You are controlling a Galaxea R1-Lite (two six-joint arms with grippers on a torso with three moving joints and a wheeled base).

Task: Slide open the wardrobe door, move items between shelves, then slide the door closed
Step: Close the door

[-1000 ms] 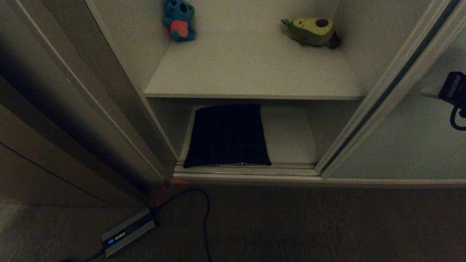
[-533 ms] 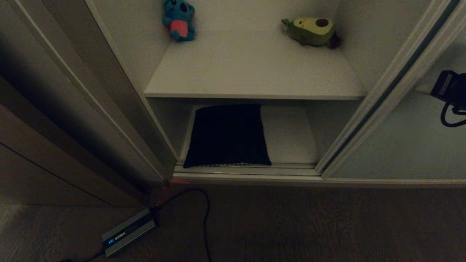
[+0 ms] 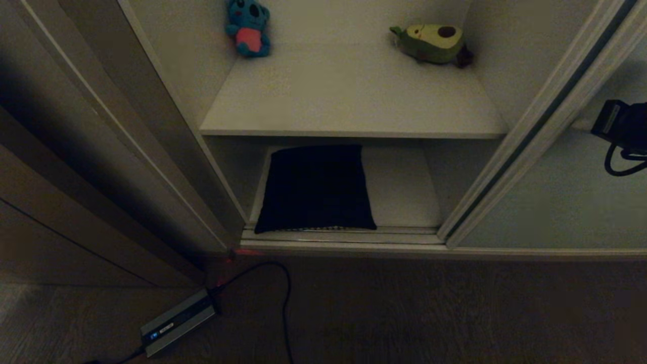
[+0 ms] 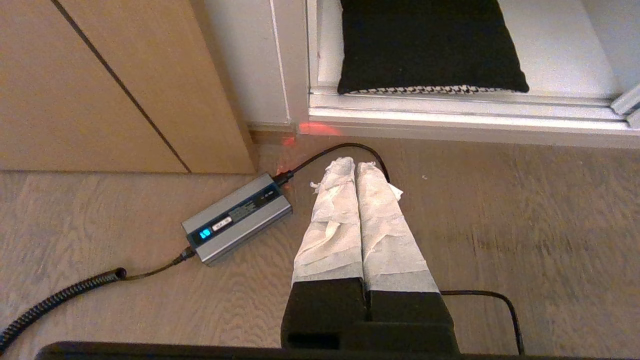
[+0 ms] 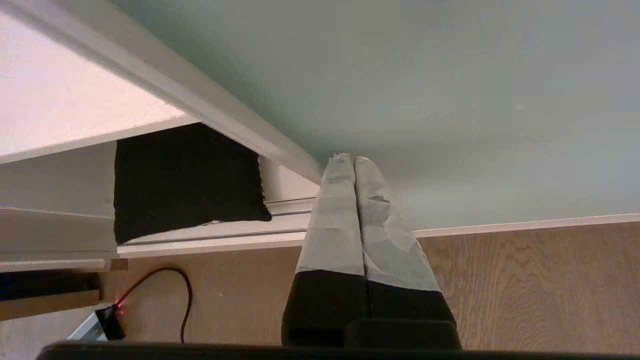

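A cushion (image 3: 315,188) is lying on the bottom shelf (image 3: 404,189) toward its left, two plush toys (image 3: 247,28) are sitting at the back corners of the shelf above (image 3: 349,96), the sliding door (image 3: 566,202) is standing to the right, and a power brick (image 3: 177,319) is resting on the floor (image 3: 455,313) out front-left.

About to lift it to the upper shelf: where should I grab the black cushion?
Take the black cushion by its front edge, coming in from the floor side. It lies flat on the bottom shelf, that edge at the opening; the upper shelf overhangs its back.
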